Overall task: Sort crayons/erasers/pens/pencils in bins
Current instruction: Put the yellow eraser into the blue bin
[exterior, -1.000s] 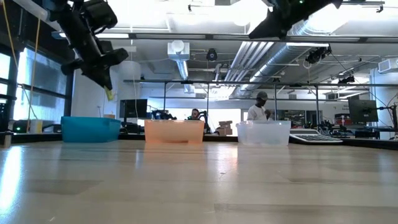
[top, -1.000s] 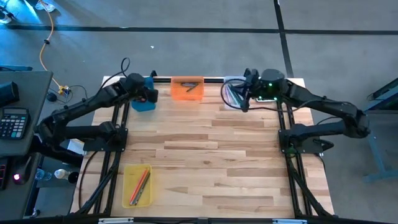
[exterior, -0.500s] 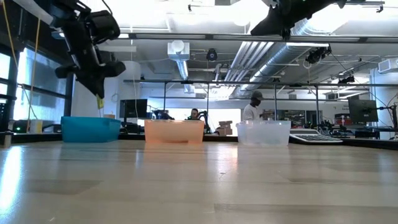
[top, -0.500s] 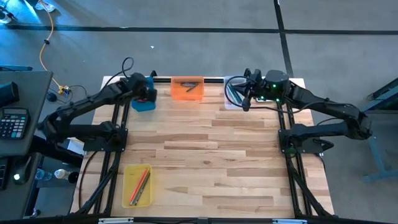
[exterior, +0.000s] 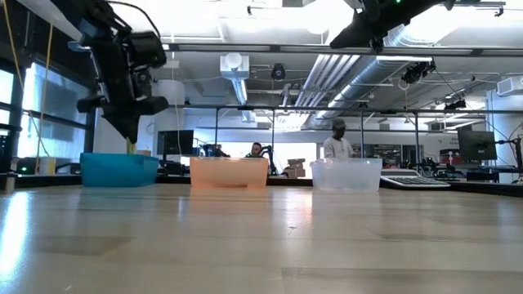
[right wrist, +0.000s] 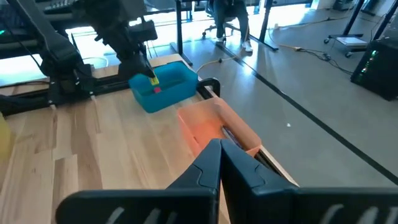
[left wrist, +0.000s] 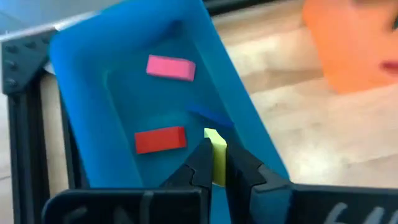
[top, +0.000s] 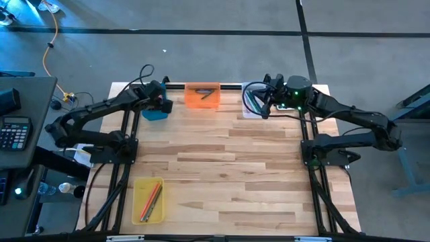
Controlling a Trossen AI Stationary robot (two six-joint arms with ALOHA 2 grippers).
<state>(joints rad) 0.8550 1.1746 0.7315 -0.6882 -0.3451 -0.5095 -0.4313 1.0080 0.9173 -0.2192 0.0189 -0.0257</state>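
Observation:
My left gripper hangs just above the blue bin at the table's far left, shut on a small yellow eraser. A pink eraser and a red eraser lie flat on that bin's floor. In the low view the yellow eraser sticks out below the fingers, right above the bin's rim. My right gripper hovers shut and holding nothing over the clear bin, which holds pens. The orange bin holds dark sticks. My left gripper pinches the yellow eraser between its two fingertips. The fingers come from above, pointing down. The eraser is lifted clear and stands upright, its free end poking out below the fingertips over the blue bin's floor.
The yellow bin with orange and dark pencils sits near the table's near left corner. A grey calculator lies on a side table to the left. The middle of the wooden table is bare. People move in the room beyond.
My left gripper has come down toward the blue bin and tipped from a slant to pointing nearly straight down, still shut on the yellow eraser. The eraser's lower end now sits just above the bin's rim.

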